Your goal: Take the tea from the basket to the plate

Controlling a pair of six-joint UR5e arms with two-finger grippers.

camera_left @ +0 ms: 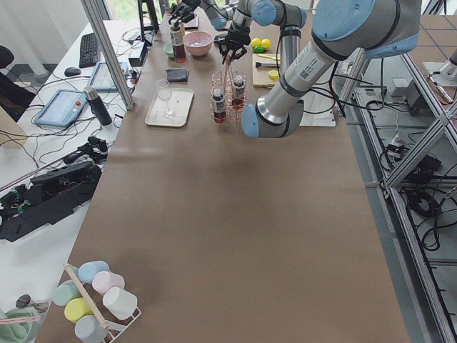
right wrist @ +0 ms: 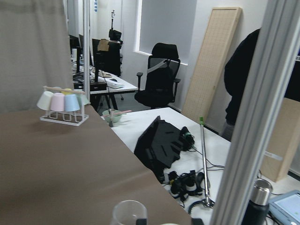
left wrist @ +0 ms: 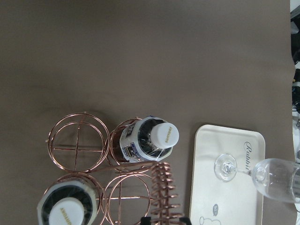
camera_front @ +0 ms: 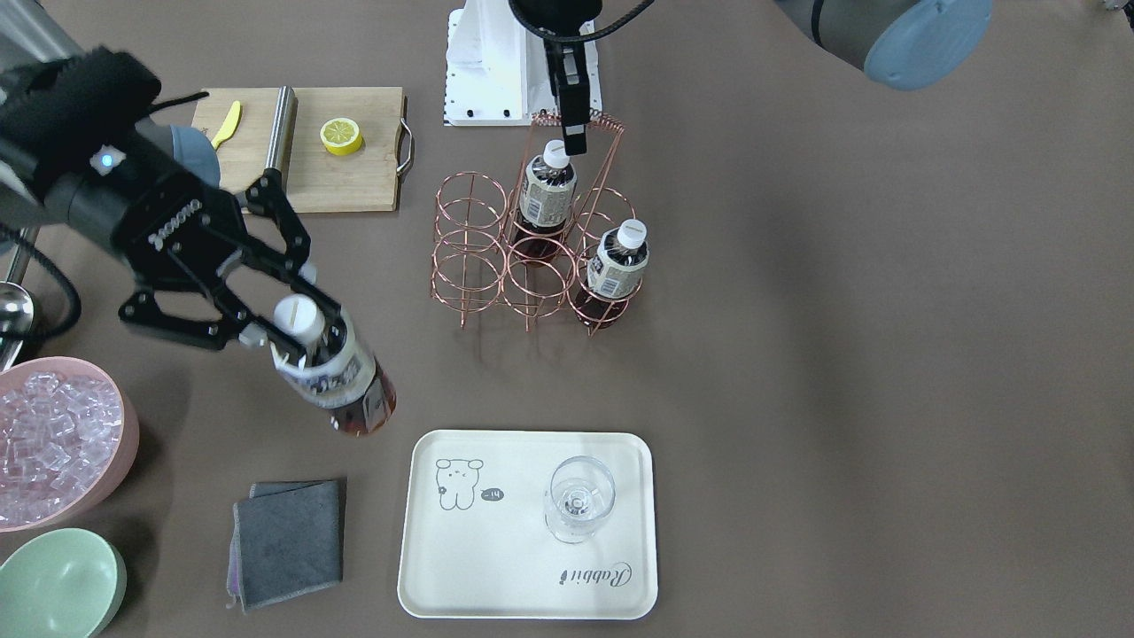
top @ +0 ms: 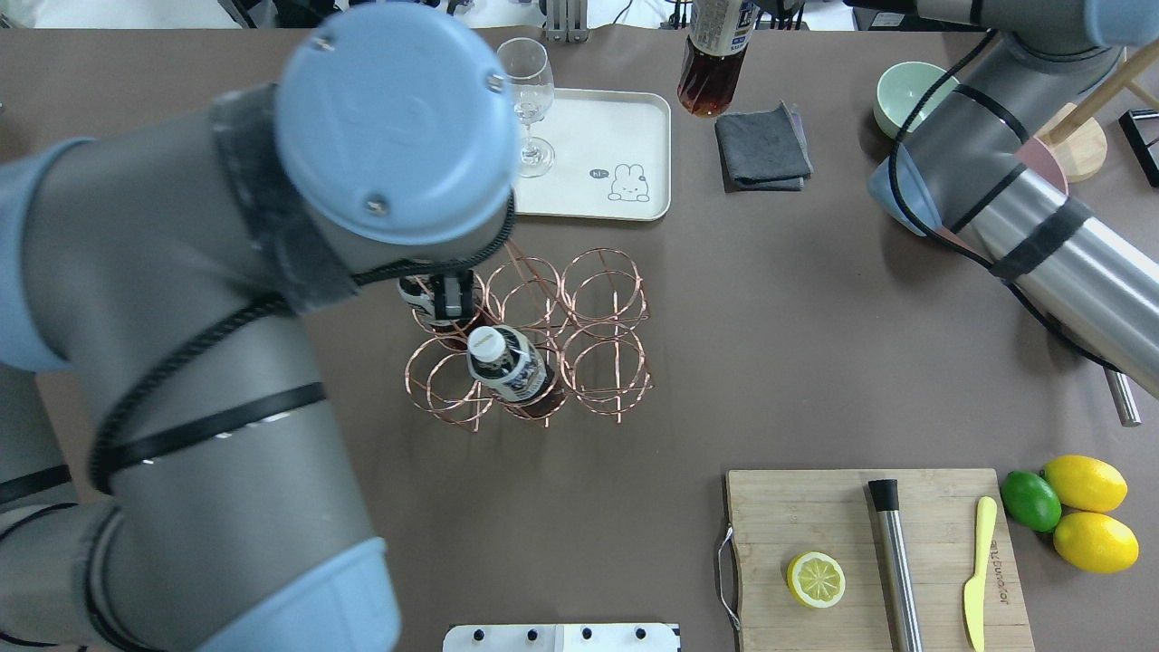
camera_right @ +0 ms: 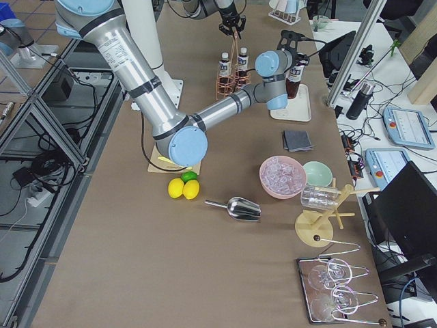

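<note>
My right gripper [camera_front: 299,330] is shut on a tea bottle [camera_front: 341,385] just below its white cap. It holds the bottle tilted above the table, left of the copper wire basket [camera_front: 469,257] and the cream plate [camera_front: 496,576]; the bottle also shows in the overhead view [top: 711,63]. Two more tea bottles [camera_front: 545,195] [camera_front: 617,266] stand in the basket's ring cells. My left gripper [camera_front: 576,137] is shut on the top of the basket's looped handle. A wine glass [camera_front: 578,501] stands on the plate.
A grey cloth [camera_front: 288,540] lies left of the plate. The pink ice bowl [camera_front: 53,434] and pale green bowl [camera_front: 58,585] are at the view's left edge. A wooden cutting board [camera_front: 354,186] holds a lemon half [camera_front: 341,136], a knife and a metal rod.
</note>
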